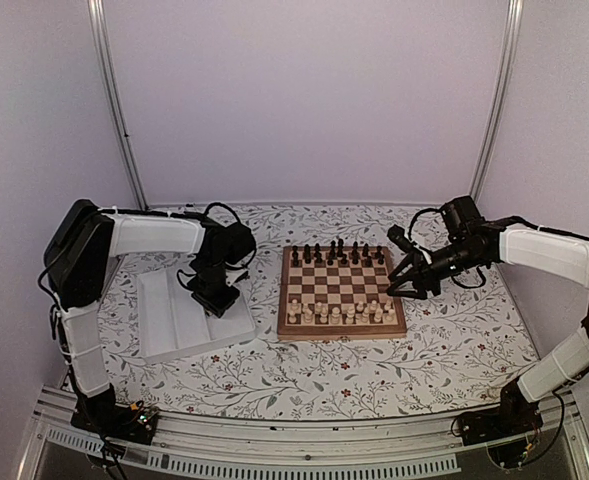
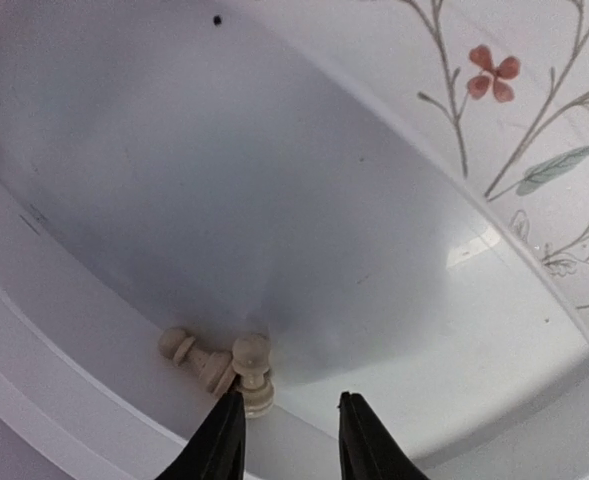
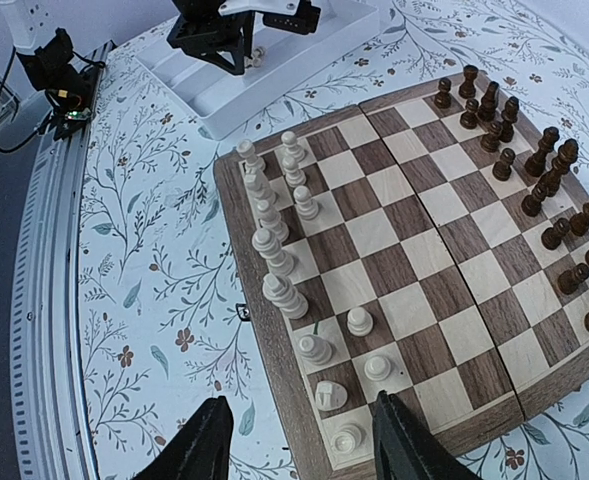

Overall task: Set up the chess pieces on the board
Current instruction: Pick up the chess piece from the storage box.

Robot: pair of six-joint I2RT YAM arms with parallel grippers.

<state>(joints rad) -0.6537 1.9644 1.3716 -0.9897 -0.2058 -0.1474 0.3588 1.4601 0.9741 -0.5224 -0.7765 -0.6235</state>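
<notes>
Closest to me, the left gripper (image 2: 289, 440) hangs low inside the white tray (image 1: 164, 330), fingers parted with nothing between them; two pale pawns (image 2: 224, 365) lie in the crease at the foot of the tray's wall, one tipped over against the other, and the left-hand fingertip is touching or just beside the upright one. I take it the claw is set there to pinch a pawn, since these look like the last pale men left off the board, though I cannot tell whether it is opening to straddle one or letting go. They lie right against the tray's wall, which makes them awkward to seize. Further along, the right gripper (image 3: 296, 440) hovers over the near right corner of the board (image 3: 444, 300), jaws well apart and empty, just above the pale pieces (image 3: 274, 245) standing there; it seems to be waiting or checking its work rather than carrying anything. The board lies in the middle of the flowered table cloth (image 1: 444, 350), just right of the tray. Its pale back rank looks full and the pawn row in front has gaps, so I judge the job mostly done. At the far edge the dark pieces (image 3: 534, 170) stand in their two rows.
</notes>
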